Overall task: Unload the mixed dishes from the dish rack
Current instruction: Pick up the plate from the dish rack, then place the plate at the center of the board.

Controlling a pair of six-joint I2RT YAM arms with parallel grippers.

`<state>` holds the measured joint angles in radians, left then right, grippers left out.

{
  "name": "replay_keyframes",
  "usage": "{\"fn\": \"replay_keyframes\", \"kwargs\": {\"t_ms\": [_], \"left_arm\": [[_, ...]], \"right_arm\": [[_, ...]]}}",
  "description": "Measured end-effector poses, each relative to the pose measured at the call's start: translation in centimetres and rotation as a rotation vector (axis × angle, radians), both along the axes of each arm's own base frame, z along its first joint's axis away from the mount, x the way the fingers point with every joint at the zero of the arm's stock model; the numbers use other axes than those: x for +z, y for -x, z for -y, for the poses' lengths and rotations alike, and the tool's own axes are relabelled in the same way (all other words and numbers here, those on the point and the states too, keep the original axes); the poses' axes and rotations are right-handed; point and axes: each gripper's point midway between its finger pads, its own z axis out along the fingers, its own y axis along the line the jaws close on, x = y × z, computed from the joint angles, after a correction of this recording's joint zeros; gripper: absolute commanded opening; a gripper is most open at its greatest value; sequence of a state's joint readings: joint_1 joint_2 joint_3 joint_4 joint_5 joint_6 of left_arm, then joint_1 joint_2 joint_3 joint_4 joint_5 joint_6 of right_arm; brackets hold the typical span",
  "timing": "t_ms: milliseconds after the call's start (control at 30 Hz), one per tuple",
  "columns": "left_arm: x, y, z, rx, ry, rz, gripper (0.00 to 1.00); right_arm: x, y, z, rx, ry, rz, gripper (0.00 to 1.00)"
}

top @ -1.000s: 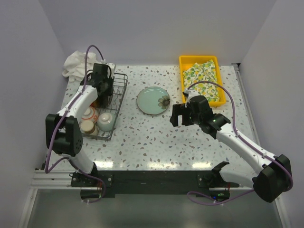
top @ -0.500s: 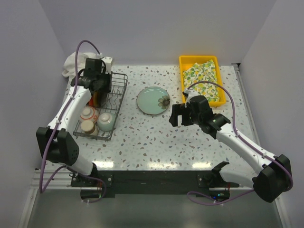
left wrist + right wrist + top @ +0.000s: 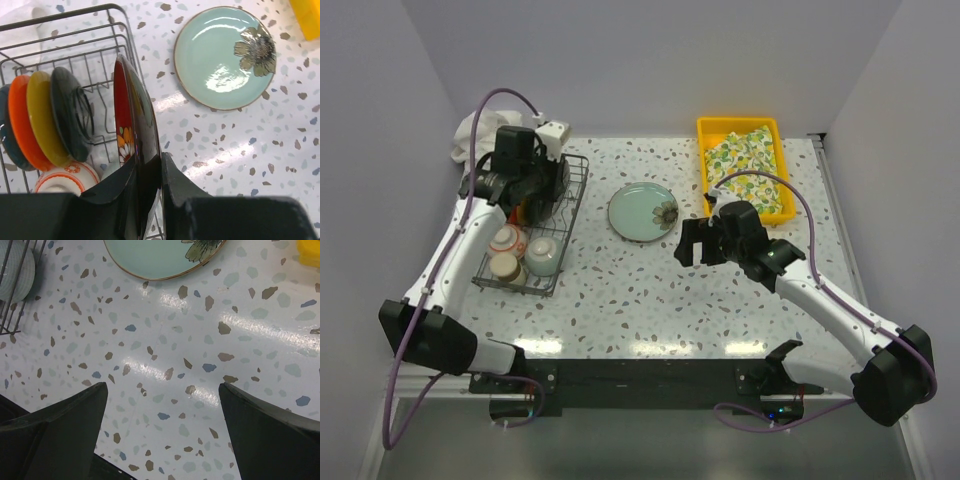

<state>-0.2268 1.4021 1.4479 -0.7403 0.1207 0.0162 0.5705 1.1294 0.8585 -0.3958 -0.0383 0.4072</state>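
No readable text, labels or numbers, none on pale green plate [image 3: 220,55], dish rack [image 3: 570,195], yellow tray [image 3: 740,122]

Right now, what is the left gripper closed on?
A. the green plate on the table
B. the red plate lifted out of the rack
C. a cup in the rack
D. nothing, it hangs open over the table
B: in the left wrist view the left gripper pinches the rim of the red plate, which is held upright above the rack.
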Motion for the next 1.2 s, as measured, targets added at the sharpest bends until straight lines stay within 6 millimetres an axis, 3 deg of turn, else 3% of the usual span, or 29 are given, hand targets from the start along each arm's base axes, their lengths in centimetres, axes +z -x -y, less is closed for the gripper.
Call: {"fn": "replay_keyframes", "kwargs": {"t_ms": [400, 600, 800, 1000, 1200], "left_arm": [[-0.2, 6.2, 7.3, -0.344, -0.090, 0.071, 0.00], [-0.4, 9.0, 10.6, -0.526, -0.147, 0.175, 0.00], [-2.1, 10.9, 12.9, -0.637, -0.258, 0.296, 0.00], [-3.8, 12.0, 15.0, -0.708, -0.387, 0.418, 0.00], [-3.3, 12.3, 17.6, -0.736, -0.475, 0.544, 0.00]], "right_arm": [[1.4, 0.3, -0.9, -0.048, -0.107, -0.036, 0.96], [5.9, -0.8, -1.6, -0.122, -0.213, -0.005, 0.96], [9.6, -1.2, -1.7, -0.187, -0.320, 0.007, 0.96], [9.9, -1.1, -1.9, -0.219, -0.369, -0.040, 0.95], [9.3, -1.1, -2.8, -0.209, -0.390, -0.093, 0.94]]}}
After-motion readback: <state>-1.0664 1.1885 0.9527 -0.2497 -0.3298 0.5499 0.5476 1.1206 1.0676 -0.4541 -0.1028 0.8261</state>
